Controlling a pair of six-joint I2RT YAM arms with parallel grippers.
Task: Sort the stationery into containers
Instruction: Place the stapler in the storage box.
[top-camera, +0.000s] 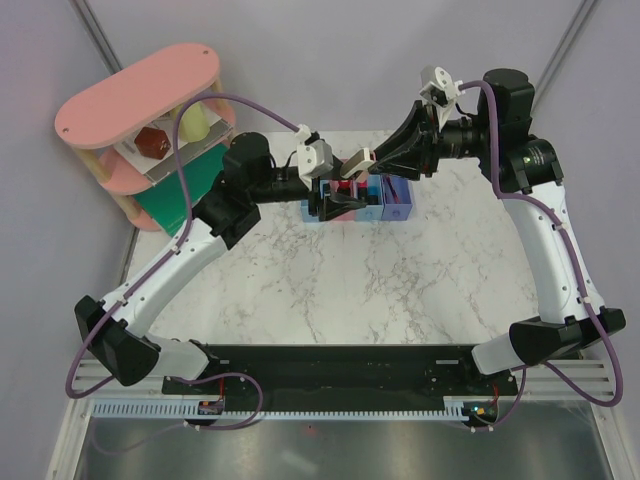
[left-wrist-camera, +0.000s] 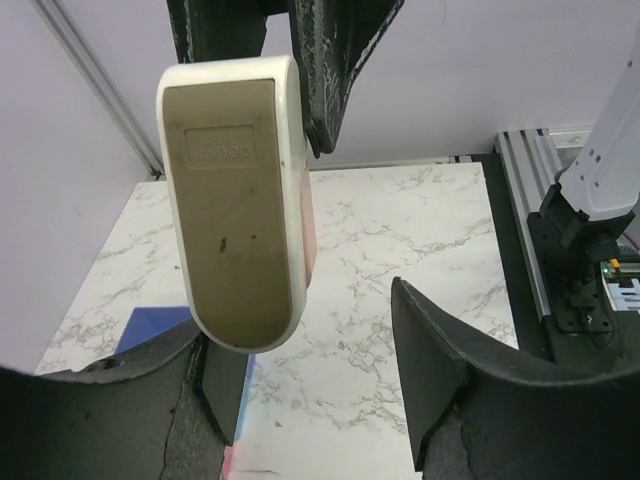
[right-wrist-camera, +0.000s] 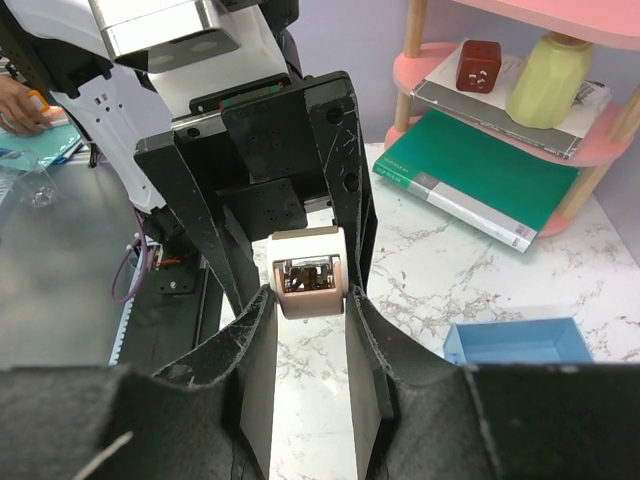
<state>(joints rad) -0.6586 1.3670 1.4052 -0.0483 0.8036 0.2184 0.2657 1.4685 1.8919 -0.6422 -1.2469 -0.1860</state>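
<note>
Right gripper (right-wrist-camera: 309, 318) is pinching a beige-grey stapler-like block (right-wrist-camera: 308, 272) by one end, its fingers pressing against both sides. Left gripper (left-wrist-camera: 310, 335) is facing it with fingers spread wide, flanking the block's other end without clamping it. Both are hovering well above the row of small plastic bins (top-camera: 397, 203) on the marble table (top-camera: 330, 290).

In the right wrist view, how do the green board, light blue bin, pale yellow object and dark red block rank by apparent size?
1. green board
2-3. light blue bin, partly hidden, and pale yellow object: about alike
4. dark red block
</note>
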